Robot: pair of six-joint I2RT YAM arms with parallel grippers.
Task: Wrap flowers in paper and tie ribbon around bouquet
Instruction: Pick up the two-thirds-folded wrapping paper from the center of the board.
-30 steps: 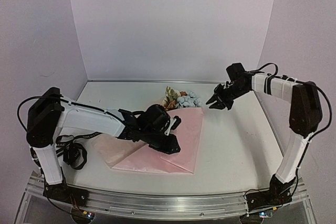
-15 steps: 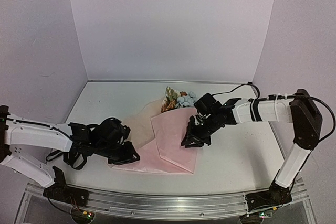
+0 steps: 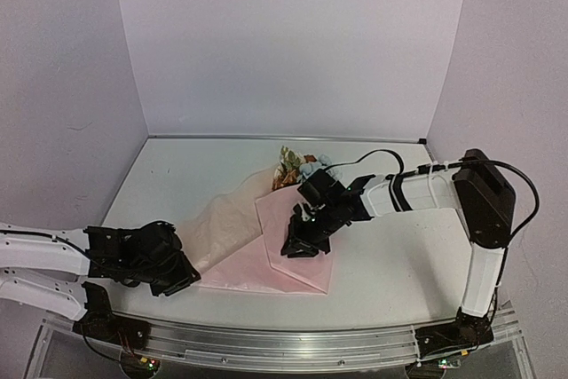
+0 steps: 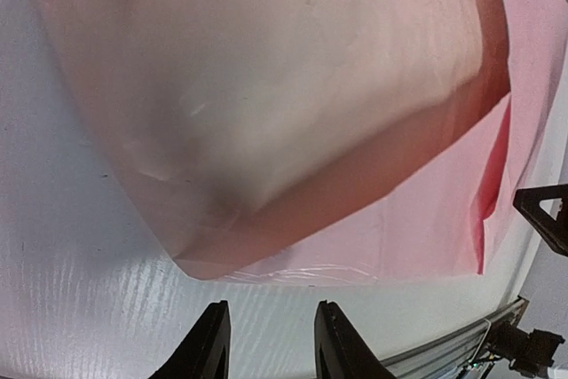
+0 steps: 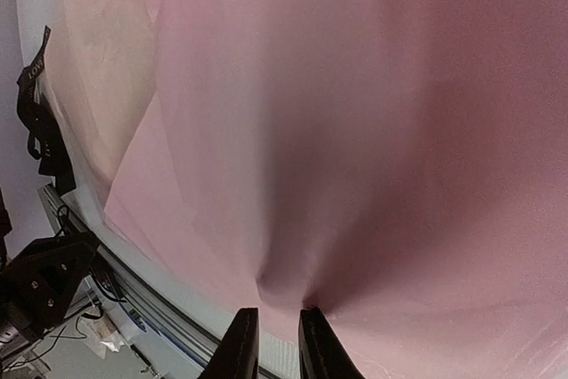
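Right gripper (image 5: 272,319) is over the paper, its fingers a little apart, holding nothing; left gripper (image 4: 266,330), jaws apart, holds nothing, paper just ahead.

The left arm (image 3: 44,250) lay stretched low from the left edge, forearm nearly level and wrist turned inward. The left gripper (image 3: 180,275) pointed toward the middle, and its two fingers (image 4: 213,343) stood apart with nothing between them. The right arm (image 3: 417,191) rose from its base, bent sharply at the elbow and reached leftward and down across the middle. The right gripper (image 3: 297,246) pointed downward, its fingers (image 5: 241,343) drawn almost together, with nothing held between their tips
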